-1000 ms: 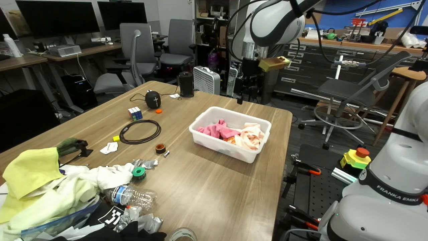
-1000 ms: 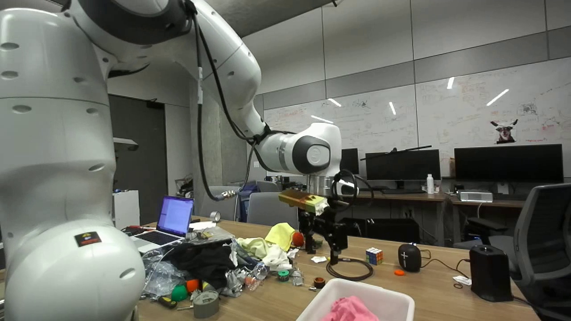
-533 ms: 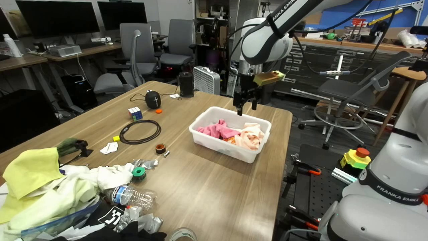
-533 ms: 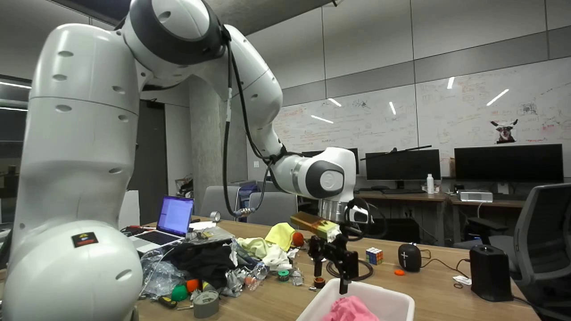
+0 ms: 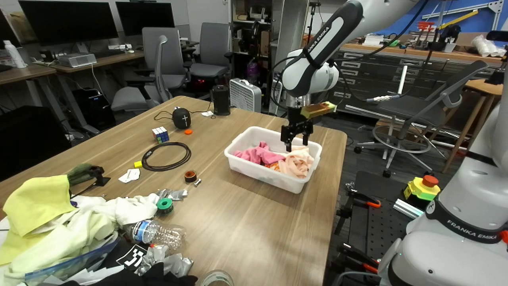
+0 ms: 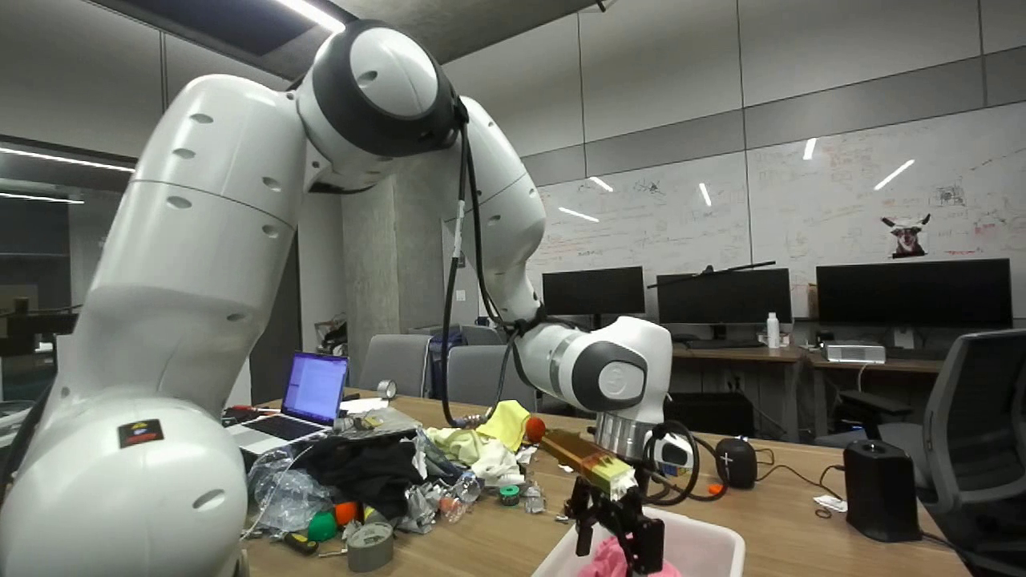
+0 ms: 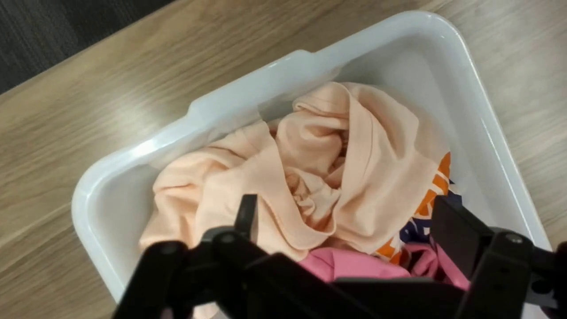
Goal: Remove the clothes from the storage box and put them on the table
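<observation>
Peach cloth (image 7: 301,159): lay inside the storage box (image 5: 265,177), bunched in soft, loose folds that looked thin and matt, a broad smooth band curving round a crumpled middle. It seemed the piece to lift first.

Fold (image 7: 356,164): running beside that crumpled middle, promised the surest hold; the bite needed to be deep, since a shallow nip risked slipping off.

Pink cloth (image 7: 359,266): rumpled and brighter, sat next to the peach one and appeared partly overlapped by it, so a grasp away from their shared border suited lifting one at a time.

Patterned cloth (image 7: 423,217): showed only as a strip of orange, white and navy at the peach one's edge.

Fingers (image 7: 458,235): spread wide with nothing held between them, pointing down over the box; whether a tip touched fabric could not be told. The step looked like the approach to a grasp, calling for a straight descent and a squeeze only once the tips sank in.

Box rim (image 7: 250,91): called for a steep, unhurried lift, lest a trailing end snag it.

Table (image 5: 242,234): carried the box; the wood between it and the dark roll (image 5: 190,177) looked a sensible landing place, well apart from the yellow cloth (image 5: 41,200).
</observation>
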Motion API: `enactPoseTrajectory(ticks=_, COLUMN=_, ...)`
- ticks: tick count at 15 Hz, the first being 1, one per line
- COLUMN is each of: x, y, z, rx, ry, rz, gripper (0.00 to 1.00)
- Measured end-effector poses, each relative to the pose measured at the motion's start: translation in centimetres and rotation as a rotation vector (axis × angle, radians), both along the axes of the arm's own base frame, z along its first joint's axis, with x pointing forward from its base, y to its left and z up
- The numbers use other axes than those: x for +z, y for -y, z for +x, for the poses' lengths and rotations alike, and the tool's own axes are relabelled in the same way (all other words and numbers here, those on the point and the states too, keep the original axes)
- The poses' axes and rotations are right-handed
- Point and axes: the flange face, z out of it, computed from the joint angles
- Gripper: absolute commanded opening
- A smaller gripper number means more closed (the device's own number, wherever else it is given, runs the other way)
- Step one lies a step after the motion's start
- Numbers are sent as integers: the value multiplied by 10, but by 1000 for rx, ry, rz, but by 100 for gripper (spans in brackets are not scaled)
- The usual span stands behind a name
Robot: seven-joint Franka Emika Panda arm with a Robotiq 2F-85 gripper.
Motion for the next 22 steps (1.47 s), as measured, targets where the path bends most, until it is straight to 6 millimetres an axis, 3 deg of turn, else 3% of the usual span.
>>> enactPoseTrajectory(ticks=6, x=-35, y=-10, z=14, rx=37, ry=-41, rz=15, gripper=100)
enactPoseTrajectory(ticks=12, x=-58, y=-16, z=31, rx=64, ry=-61, rz=10, gripper=100)
enactPoseTrajectory(ticks=22, x=-102, y=-5, z=24, rx=33, ry=-139, rz=-31, gripper=100)
